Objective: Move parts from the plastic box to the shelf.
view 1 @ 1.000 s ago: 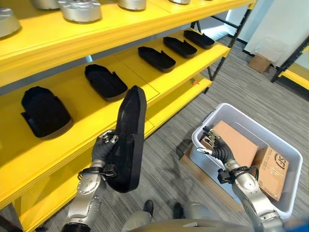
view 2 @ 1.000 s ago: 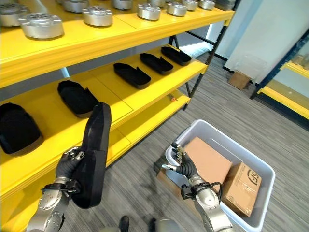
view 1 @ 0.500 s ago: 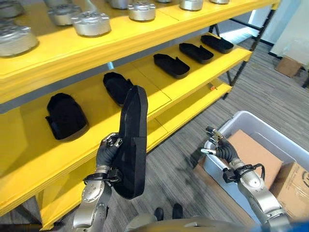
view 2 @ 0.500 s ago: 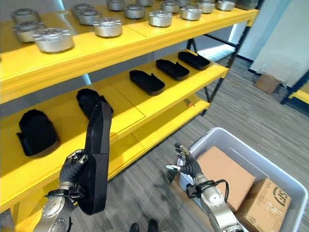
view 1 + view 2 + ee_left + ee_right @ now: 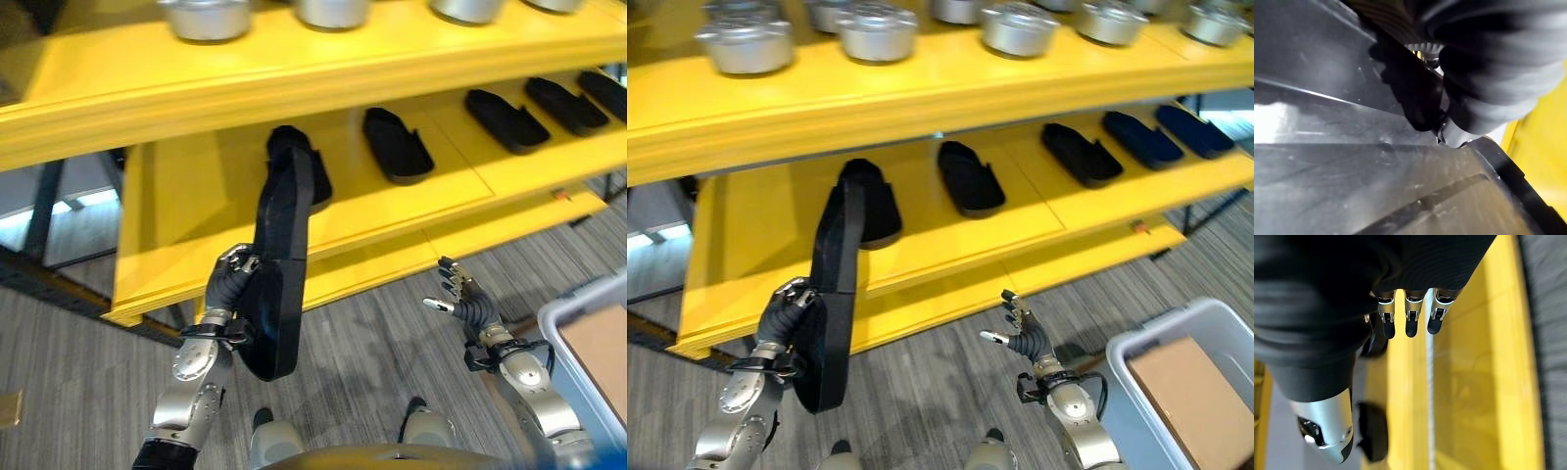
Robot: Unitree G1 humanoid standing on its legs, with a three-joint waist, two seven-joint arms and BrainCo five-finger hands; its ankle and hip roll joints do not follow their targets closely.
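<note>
Black moulded plastic, in the form of a long tray-shaped part (image 5: 279,269), is held upright in the left hand (image 5: 227,290), whose fingers are clenched round its left edge. The part stands on end just in front of the yellow shelf (image 5: 921,250), its top reaching up across the middle level. In the left wrist view the dark glossy surface of the part (image 5: 1352,186) is seen from very close, with the hand's cover pressed against it and a strip of yellow beyond.

To the right of the held part, the right hand (image 5: 1024,333) is raised over the grey carpet (image 5: 372,343), empty, with fingers loosely spread. In the right wrist view those fingers (image 5: 1410,320) are shown straight and released, pointing along the yellow shelf boards, with two dark parts (image 5: 1374,431) lying on them.

Further right of the held part, low at the edge, the grey plastic box (image 5: 1127,362) is seen in the right eye view with a flat brown cardboard piece (image 5: 1190,392) inside it; in the left eye view only its corner is caught.

Beyond the held part, on the shelf's middle level, a row of similar black parts (image 5: 970,178) is laid out, well apart from one another. On the level above, round silver metal parts (image 5: 872,29) are set in a line.
</note>
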